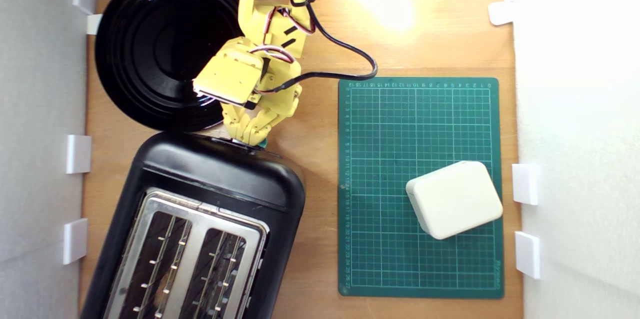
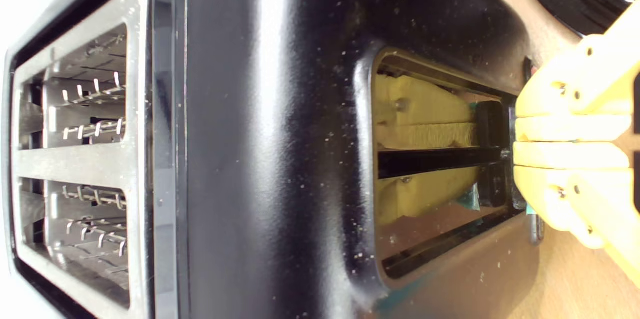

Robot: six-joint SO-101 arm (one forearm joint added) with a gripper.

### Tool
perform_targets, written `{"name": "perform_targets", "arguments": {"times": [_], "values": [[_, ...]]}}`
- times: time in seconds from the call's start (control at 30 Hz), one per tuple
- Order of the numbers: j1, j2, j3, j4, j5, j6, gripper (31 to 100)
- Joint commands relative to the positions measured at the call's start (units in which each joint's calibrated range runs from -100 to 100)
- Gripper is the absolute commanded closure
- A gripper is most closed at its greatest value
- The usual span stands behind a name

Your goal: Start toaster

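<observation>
The black two-slot toaster fills the lower part of the exterior view's left, its shiny metal top plate showing two slots with only wire guides inside. My yellow gripper points down at the toaster's near end, fingers pressed together. A sliver of the teal-green lever knob peeks out just beneath the fingertips. In the wrist view the shut gripper sits at the end of the lever slot in the toaster, and the glossy panel mirrors its yellow fingers. The knob itself is mostly covered.
A round black plate lies behind the toaster, partly under the arm. On the exterior view's right a green cutting mat carries a cream-white rounded box. White brackets line the wooden table's edges. A black cable loops from the arm.
</observation>
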Motion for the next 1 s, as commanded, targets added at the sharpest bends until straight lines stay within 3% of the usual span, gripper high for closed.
{"name": "perform_targets", "arguments": {"times": [0.0,0.4,0.63,0.97], "values": [[-0.27,6.47,3.61,-0.53,-2.04,0.25,98.9],[-0.19,12.63,4.15,-0.07,-2.47,0.04,98.9],[0.28,14.97,6.88,0.22,-9.15,0.41,98.9],[-0.19,10.39,5.79,-0.63,-8.81,0.09,98.9]]}}
